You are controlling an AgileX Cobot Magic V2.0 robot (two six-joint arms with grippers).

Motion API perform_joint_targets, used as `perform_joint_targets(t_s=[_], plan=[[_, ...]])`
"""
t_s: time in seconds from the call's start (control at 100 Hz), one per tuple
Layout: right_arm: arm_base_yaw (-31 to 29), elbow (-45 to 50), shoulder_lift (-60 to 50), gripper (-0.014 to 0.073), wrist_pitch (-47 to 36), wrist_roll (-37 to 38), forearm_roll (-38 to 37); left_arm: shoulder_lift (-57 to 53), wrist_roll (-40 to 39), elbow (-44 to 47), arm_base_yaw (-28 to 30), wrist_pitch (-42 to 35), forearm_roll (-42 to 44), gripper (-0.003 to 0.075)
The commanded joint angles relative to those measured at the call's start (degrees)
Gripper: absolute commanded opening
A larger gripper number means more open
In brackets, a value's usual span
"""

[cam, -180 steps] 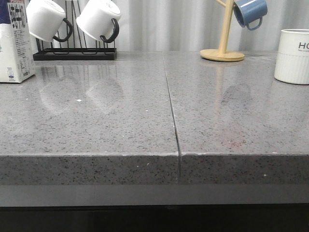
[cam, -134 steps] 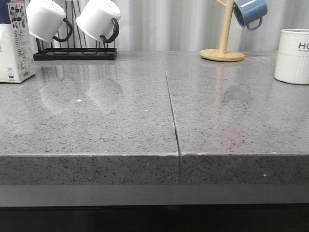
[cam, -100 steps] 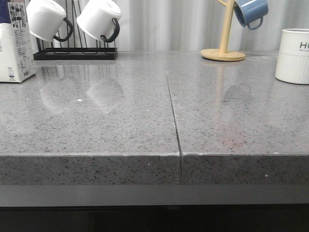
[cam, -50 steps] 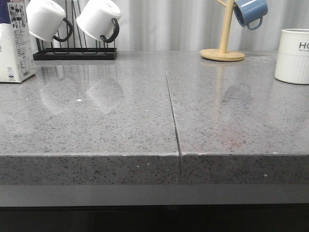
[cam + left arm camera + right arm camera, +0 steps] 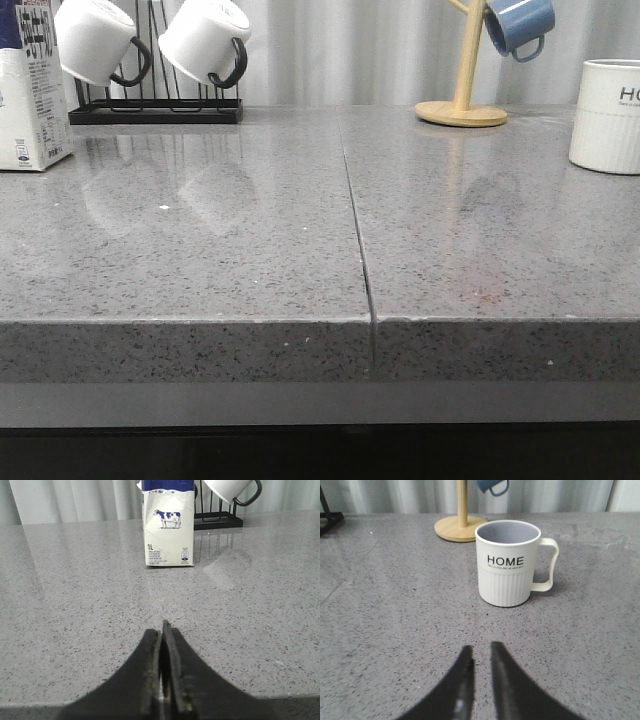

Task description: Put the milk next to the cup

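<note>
The milk, a white carton with a dark blue top, stands upright at the counter's far left. In the left wrist view it shows its cow picture and stands well ahead of my left gripper, which is shut and empty. The cup, a cream ribbed mug, stands at the far right. In the right wrist view it reads "HOME", with its handle off to one side, ahead of my right gripper, which is empty with a narrow gap between its fingers. Neither gripper shows in the front view.
A black rack with two white black-handled mugs stands at the back left, beside the milk. A wooden mug tree holding a small blue mug stands at the back right. A seam runs down the grey counter.
</note>
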Motion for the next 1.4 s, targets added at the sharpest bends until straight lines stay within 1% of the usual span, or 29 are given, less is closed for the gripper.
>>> perform_joint_targets(t_s=[0.0, 0.05, 0.15, 0.25, 0.32, 0.46, 0.55, 0.6, 0.7, 0.79, 0.96, 1.22, 1.25, 1.29, 1.36, 1.37, 1.38, 1.39], plan=[[-0.28, -1.94, 6.01, 0.0383, -11.18, 0.0, -0.35, -1.69, -0.13, 2.58, 0.21, -4.37, 0.01, -0.002], [-0.28, -1.94, 9.47, 0.0407, -14.52, 0.0, -0.35, -1.69, -0.13, 2.58, 0.21, -4.37, 0.01, -0.002], [-1.06, -2.11, 15.6, 0.0381, -21.51, 0.0, 0.59, -1.69, -0.13, 2.58, 0.21, -4.37, 0.01, -0.002], [-3.82, -2.78, 21.03, 0.0366, -27.83, 0.0, 2.99, -1.69, -0.13, 2.58, 0.21, -4.37, 0.01, -0.002], [-6.07, -3.78, 24.41, 0.0363, -30.23, 0.0, 3.11, -1.69, -0.13, 2.58, 0.21, -4.37, 0.01, -0.002], [-9.37, -7.29, 30.89, 0.0363, -31.86, 0.0, 3.11, -1.69, -0.13, 2.58, 0.21, -4.37, 0.01, -0.002], [-10.36, -10.31, 35.0, 0.0363, -32.5, 0.0, 3.11, -1.69, -0.13, 2.58, 0.21, -4.37, 0.01, -0.002], [-10.83, -11.77, 37.17, 0.0363, -34.16, 0.0, 3.11, -1.69, -0.13, 2.58, 0.21, -4.37, 0.01, -0.002], [-11.04, -14.67, 41.27, 0.0363, -37.78, 0.0, 3.11, -1.69, -0.13, 2.58, 0.21, -4.37, 0.01, -0.002], [-11.04, -16.96, 44.53, 0.0363, -39.01, 0.0, 2.76, -1.69, -0.13, 2.58, 0.21, -4.37, 0.01, -0.002], [-11.04, -21.11, 49.76, 0.0363, -39.07, 0.0, 0.02, -1.69, -0.13, 2.58, 0.21, -4.37, 0.01, -0.0021], [-11.04, -27.82, 57.1, 0.0358, -39.02, 0.0, -0.03, -1.69, -0.13, 2.58, 0.21, -4.37, 0.01, -0.002], [-11.04, -28.52, 57.78, 0.0348, -39.02, 0.0, -0.03, -1.69, -0.13, 2.58, 0.21, -4.37, 0.01, -0.002], [-11.04, -29.45, 58.61, 0.0311, -39.02, 0.0, -0.03, -1.69, -0.13, 2.58, 0.21, -4.37, 0.01, -0.0021], [-11.04, -30.44, 59.38, 0.0212, -38.74, 0.0, -0.03, -1.69, -0.13, 2.58, 0.21, -4.37, 0.01, -0.002], [-11.04, -30.57, 59.54, 0.0171, -38.64, 0.0, -0.03, -1.69, -0.13, 2.58, 0.21, -4.37, 0.01, -0.0021], [-11.04, -30.63, 59.58, 0.0171, -38.64, 0.0, -0.03, -1.69, -0.13, 2.58, 0.21, -4.37, 0.01, -0.0021], [-11.04, -30.75, 59.6, 0.0142, -38.64, 0.0, -0.03, -1.69, -0.13, 2.58, 0.21, -4.37, 0.01, -0.0021]])
